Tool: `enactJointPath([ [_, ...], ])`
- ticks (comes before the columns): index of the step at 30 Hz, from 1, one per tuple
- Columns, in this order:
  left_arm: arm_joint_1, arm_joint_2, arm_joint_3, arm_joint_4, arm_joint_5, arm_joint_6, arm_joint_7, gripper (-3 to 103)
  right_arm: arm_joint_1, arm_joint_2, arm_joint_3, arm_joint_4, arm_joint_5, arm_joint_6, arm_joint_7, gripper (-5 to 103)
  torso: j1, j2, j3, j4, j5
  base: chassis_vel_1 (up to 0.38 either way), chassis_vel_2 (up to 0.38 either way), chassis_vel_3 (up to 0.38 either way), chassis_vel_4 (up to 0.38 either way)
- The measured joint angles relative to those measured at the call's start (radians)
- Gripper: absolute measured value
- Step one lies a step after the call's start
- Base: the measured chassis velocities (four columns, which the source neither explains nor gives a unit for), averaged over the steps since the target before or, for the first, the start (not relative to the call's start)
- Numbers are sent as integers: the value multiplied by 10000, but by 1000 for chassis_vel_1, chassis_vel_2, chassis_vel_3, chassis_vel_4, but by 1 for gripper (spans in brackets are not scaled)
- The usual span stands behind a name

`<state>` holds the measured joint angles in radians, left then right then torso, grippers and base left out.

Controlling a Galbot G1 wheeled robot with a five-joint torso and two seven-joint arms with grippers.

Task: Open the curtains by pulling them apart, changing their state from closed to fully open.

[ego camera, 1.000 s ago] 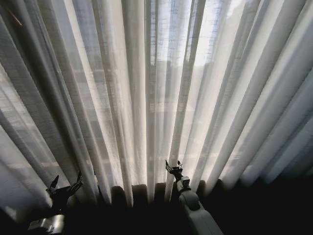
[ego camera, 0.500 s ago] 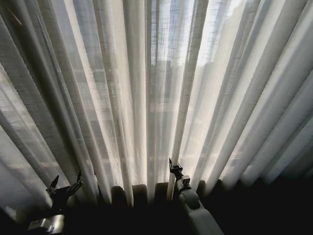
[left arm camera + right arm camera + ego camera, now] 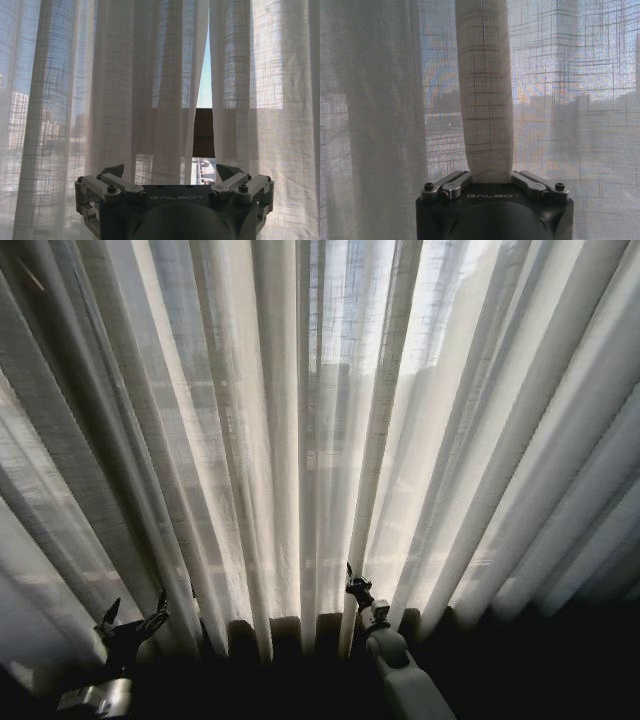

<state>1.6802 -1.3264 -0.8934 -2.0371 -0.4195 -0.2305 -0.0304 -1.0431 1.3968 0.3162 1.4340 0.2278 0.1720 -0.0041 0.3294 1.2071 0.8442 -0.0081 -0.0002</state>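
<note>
Sheer white curtains [image 3: 330, 420] hang closed; right hand [image 3: 355, 585] pinches a centre pleat [image 3: 484, 100], left hand [image 3: 130, 620] released near left.

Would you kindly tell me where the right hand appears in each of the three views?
Head view: right hand low, just right of centre, at the curtains.
Left wrist view: not in it.
Right wrist view: right hand at the bottom, closed on a pleat.
Shared landmark: that pinched pleat.
</note>
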Motion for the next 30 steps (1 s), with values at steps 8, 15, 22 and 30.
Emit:
enactJointPath([
  [8,0,1,0,0,0,0,-1,100,6,-44,13,37,84,-118,-290,0,1,0,0,1,0,-27,-25,31,33],
  [15,0,0,-1,0,1,0,-2,100,11,-45,23,7,219,-159,-503,0,0,0,0,1,0,-156,-161,170,151],
  [22,0,0,0,0,0,0,-2,100,56,0,22,-106,265,-146,-662,0,-1,0,0,1,0,-265,-288,257,259],
  [30,0,1,0,0,0,0,-1,100,187,29,12,-285,288,-108,-853,0,0,0,0,0,-1,-328,-314,335,330],
])
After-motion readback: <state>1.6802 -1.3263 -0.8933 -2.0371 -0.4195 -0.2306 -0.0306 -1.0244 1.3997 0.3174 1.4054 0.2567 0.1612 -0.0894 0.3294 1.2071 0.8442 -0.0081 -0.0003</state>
